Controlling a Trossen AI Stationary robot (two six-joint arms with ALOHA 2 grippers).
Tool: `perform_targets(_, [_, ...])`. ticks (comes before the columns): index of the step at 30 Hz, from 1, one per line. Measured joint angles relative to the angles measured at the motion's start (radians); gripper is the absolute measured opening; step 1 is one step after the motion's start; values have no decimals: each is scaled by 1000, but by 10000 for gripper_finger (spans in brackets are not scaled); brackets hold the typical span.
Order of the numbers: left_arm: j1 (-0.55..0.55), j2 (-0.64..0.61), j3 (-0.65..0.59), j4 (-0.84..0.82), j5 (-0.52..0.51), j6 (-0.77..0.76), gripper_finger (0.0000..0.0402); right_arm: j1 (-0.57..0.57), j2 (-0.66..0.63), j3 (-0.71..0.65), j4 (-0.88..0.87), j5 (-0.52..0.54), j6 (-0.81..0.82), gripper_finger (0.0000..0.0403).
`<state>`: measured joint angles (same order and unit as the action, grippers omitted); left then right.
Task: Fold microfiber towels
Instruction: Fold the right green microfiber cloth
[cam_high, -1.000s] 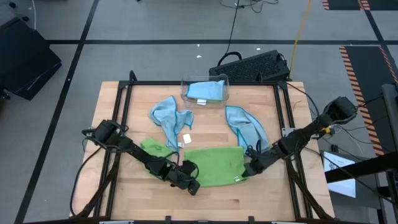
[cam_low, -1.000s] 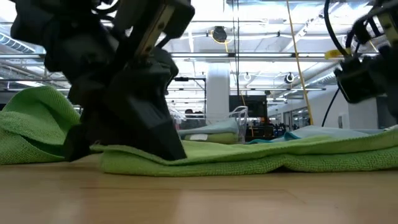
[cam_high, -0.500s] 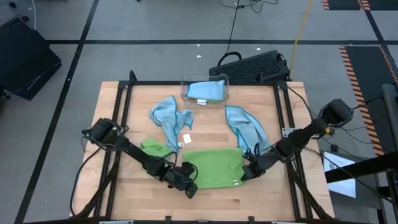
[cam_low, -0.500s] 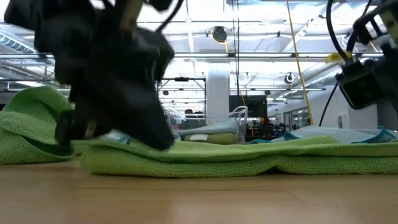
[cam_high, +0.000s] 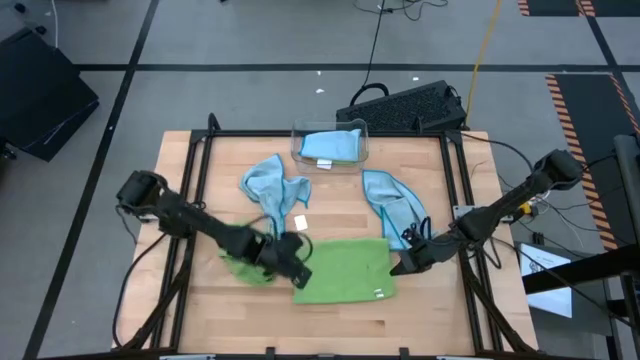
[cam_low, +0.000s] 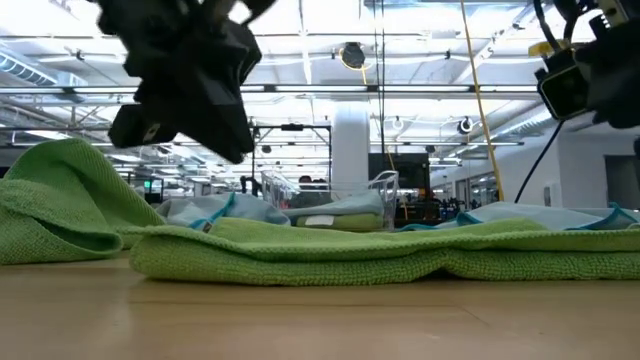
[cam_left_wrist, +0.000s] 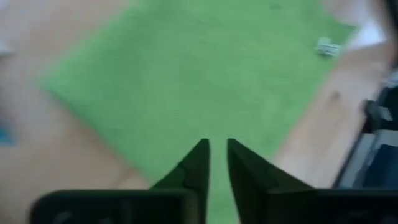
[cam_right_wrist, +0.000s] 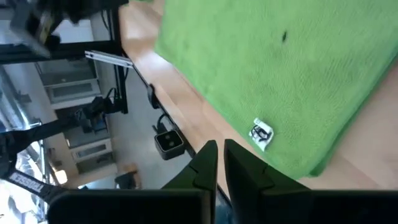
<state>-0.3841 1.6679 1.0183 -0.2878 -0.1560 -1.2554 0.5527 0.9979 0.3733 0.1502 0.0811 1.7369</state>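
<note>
Both sets of jaws are lifted off the cloth and hold nothing: the left gripper (cam_left_wrist: 216, 163) shows a narrow gap between its fingers with nothing in it, and the right gripper (cam_right_wrist: 216, 163) has its fingers nearly together, also bare. I take the flat green towel (cam_high: 343, 268) as my landmark. It lies spread on the desk (cam_high: 420, 320) near the front edge, its small white tag (cam_right_wrist: 261, 134) at the front right corner. The left gripper (cam_high: 296, 268) hangs over that towel's left edge; the right gripper (cam_high: 405, 263) sits just off its right edge.

For the fold I judge next, I would open both jaws wider before coming down, then pinch one layer only at the two front corners, low enough to catch the cloth but not to scrape the desk. Lifting both corners level and carrying them back together should keep the crease straight; uneven heights would skew it.

Left of the green towel lies a second, bunched green towel (cam_high: 244, 266), touching or nearly so, and I would keep the left arm from dragging it. Behind are two crumpled blue towels (cam_high: 275, 190) (cam_high: 395, 207), and farther back a clear bin (cam_high: 331, 146) holding another blue one.
</note>
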Motion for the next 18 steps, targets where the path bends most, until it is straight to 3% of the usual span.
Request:
perform_targets(6, [179,-34,0,-111,196,156,174,-51,-87,11,-110,-16,-41,20])
perform_targets(10, [287,-11,45,-140,354,292,226,-123,-116,11,-185,-143,-105,20])
perform_targets(13, [331,18,128,-314,365,372,243,-198,-124,11,-228,-279,-178,20])
perform_targets(18, [387,70,251,-430,347,443,246,-353,-139,11,-305,-484,-339,20])
